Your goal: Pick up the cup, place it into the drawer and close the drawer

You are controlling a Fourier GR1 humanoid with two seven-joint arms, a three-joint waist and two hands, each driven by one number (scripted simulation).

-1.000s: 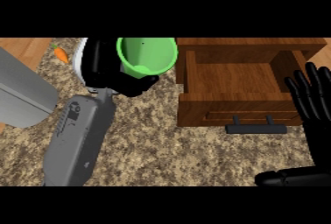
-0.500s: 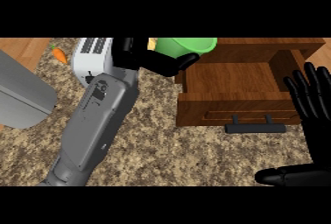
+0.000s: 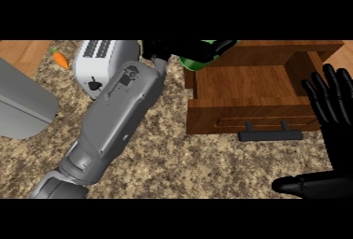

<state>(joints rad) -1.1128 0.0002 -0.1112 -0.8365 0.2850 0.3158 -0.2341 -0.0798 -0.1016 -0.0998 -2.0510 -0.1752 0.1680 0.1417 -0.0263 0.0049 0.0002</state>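
Here the open wooden drawer (image 3: 251, 88) serves as the landmark: it stands pulled out of its cabinet on the speckled counter (image 3: 207, 163), its bare floor showing and its black handle (image 3: 270, 136) on the front panel nearest the viewer. At the drawer's far left corner, the left hand (image 3: 180, 48) has its black fingers curled round the green cup (image 3: 200, 59), hiding most of it; the cup sits at the top edge of the view, over the drawer's left wall and not down inside. The grey left forearm (image 3: 114, 116) runs diagonally from the lower left up to that corner. To the right of the drawer, the right hand (image 3: 334, 116) rests open with fingers straight and pointing up, holding nothing. Left of the drawer, beyond the forearm, stands a white toaster (image 3: 103, 58), and farther left a small orange carrot (image 3: 60, 59) lies by a grey slab (image 3: 21, 107).
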